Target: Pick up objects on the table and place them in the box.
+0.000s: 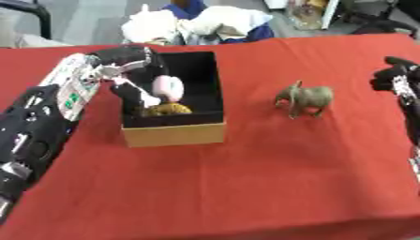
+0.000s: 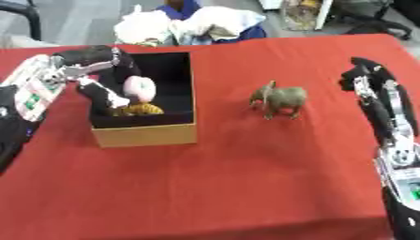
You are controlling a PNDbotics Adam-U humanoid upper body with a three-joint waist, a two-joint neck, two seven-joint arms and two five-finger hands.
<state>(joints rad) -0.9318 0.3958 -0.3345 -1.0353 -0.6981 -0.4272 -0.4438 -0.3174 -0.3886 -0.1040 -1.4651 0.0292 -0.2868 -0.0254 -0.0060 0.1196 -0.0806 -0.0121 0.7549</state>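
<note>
Red cloth covers the worktop (image 1: 246, 187) right up to the near edge. On its left half stands a cardboard box (image 1: 174, 133), tan outside and black inside, open at the top. At the near end of its interior lies a yellow-brown, rough-looking lump (image 1: 168, 109); what it is cannot be made out.

From the left side the left robot hand (image 1: 135, 77) reaches over the box's left wall and down into the opening. Its fingers (image 1: 147, 99) are open beside a pale pink, rounded object (image 1: 169, 87), which sits within the box opening just above the yellow-brown lump; whether the two touch cannot be told.

To the right of the box, well apart from it, a toy elephant (image 1: 305, 98) stands upright on the cloth. It is olive-grey, faces left toward the box, with its trunk hanging down and all its legs on the cloth. Nothing touches it.

Along the right edge the right robot hand (image 2: 361, 77) shows above the cloth, holding nothing, clear of the elephant; whether its fingers are straight or bent cannot be told.

Beyond the far edge of the worktop lies a heap of white and blue cloth (image 1: 201, 23).
</note>
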